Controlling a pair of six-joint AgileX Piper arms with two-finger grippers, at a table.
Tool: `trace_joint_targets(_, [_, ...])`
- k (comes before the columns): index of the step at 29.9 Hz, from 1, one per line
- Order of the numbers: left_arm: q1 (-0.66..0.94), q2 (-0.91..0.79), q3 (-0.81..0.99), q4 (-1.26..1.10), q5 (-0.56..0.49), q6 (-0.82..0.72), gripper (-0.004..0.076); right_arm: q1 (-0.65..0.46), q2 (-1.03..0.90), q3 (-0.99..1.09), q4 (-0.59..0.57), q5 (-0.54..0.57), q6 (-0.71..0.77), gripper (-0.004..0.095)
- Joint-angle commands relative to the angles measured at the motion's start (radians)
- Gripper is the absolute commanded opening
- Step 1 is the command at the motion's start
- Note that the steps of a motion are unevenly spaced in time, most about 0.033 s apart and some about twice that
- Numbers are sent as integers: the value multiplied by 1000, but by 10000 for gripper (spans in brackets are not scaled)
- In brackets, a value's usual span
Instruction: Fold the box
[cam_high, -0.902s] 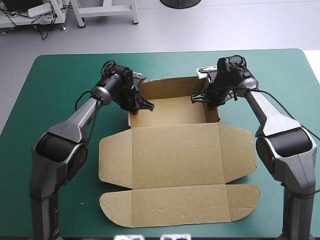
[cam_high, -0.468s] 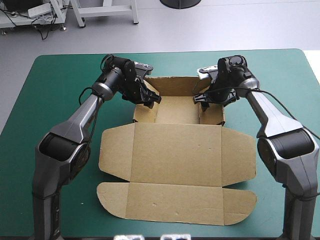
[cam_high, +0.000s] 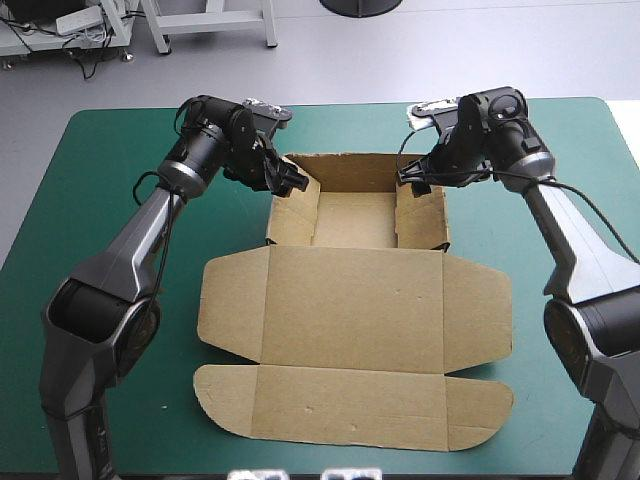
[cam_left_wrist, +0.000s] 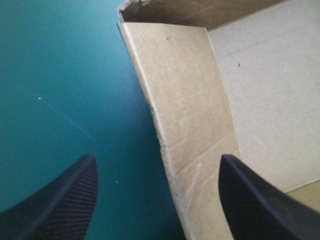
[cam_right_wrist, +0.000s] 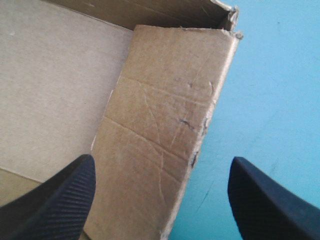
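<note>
One table (cam_high: 100, 200) stands under one teal-green cover, and on it lies one brown box (cam_high: 350, 300), a single cut sheet of board. Three walls of that box stand raised: one left wall (cam_high: 290, 218), one right wall (cam_high: 428, 215) and one far wall (cam_high: 350, 168), while one lid panel (cam_high: 350, 400) lies flat. There are two arms, each ending in one gripper, the left gripper (cam_high: 292, 184) and the right gripper (cam_high: 408, 179). Each has two black fingers (cam_left_wrist: 65, 200), four in all.
</note>
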Motion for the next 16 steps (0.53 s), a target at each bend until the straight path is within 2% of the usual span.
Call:
trace_joint_targets(1, [-6, -119, -32, 0, 57, -40, 492, -4, -107, -25, 63, 20, 0, 670])
trace_joint_targets(4, [-6, -160, -32, -20, 57, -46, 461, -4, -135, -25, 125, 20, -15, 636])
trace_joint_targets(6, [-6, -192, -32, -30, 57, -16, 407, -4, -158, -25, 145, 20, -29, 601])
trace_joint_targets(10, [-6, -255, -32, -43, 57, 51, 233, -4, -197, -25, 150, 18, -67, 534])
trace_joint_targets(12, [-6, -290, -32, -53, 57, 93, 105, -4, -211, -25, 146, 18, -82, 498])
trace_joint_targets(14, [-6, -317, -32, -53, 57, 132, 16, -4, -219, -25, 146, 18, -103, 446])
trace_joint_targets(16, [-6, -351, -32, -53, 57, 161, -6, -4, -221, -25, 141, 18, -110, 376])
